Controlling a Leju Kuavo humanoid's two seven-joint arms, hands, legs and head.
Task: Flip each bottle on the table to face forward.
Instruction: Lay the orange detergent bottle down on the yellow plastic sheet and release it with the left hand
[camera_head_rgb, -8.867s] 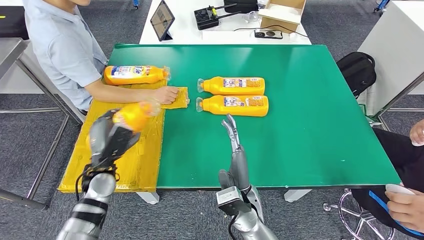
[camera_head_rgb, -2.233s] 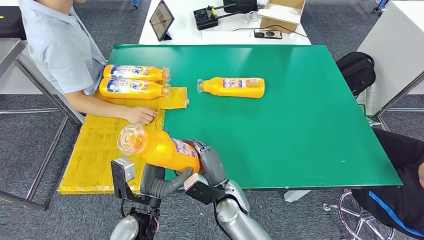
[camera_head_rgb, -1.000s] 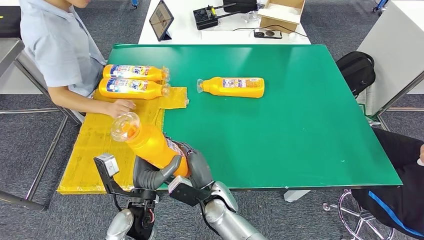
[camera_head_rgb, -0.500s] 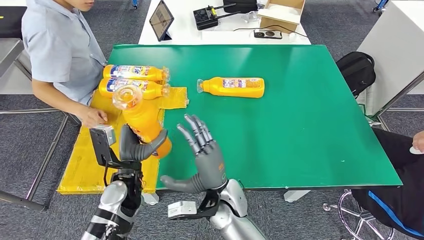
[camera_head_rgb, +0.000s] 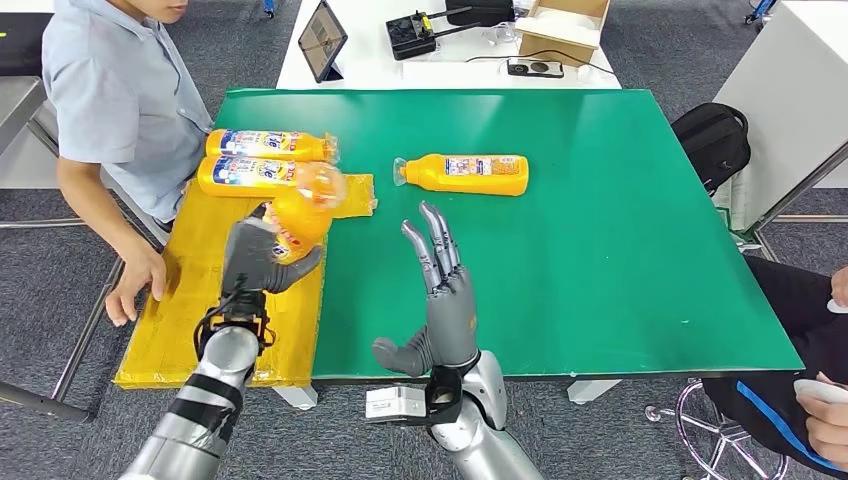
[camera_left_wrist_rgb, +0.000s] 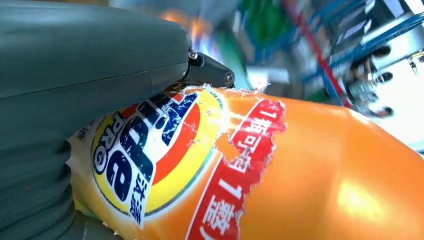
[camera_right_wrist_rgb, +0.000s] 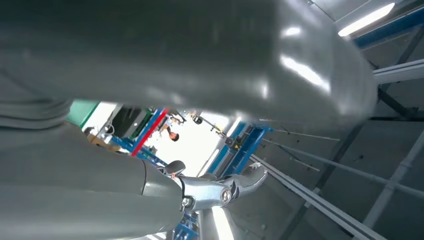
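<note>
Left hand grips an orange bottle — held above the yellow mat, just beside two orange bottles lying side by side, labels up. Contents not discernible. A fourth bottle lies on the green tabletop, well apart. Right hand is raised — fingers spread wide, holding nothing. A person's hand rests at the mat's edge.
</note>
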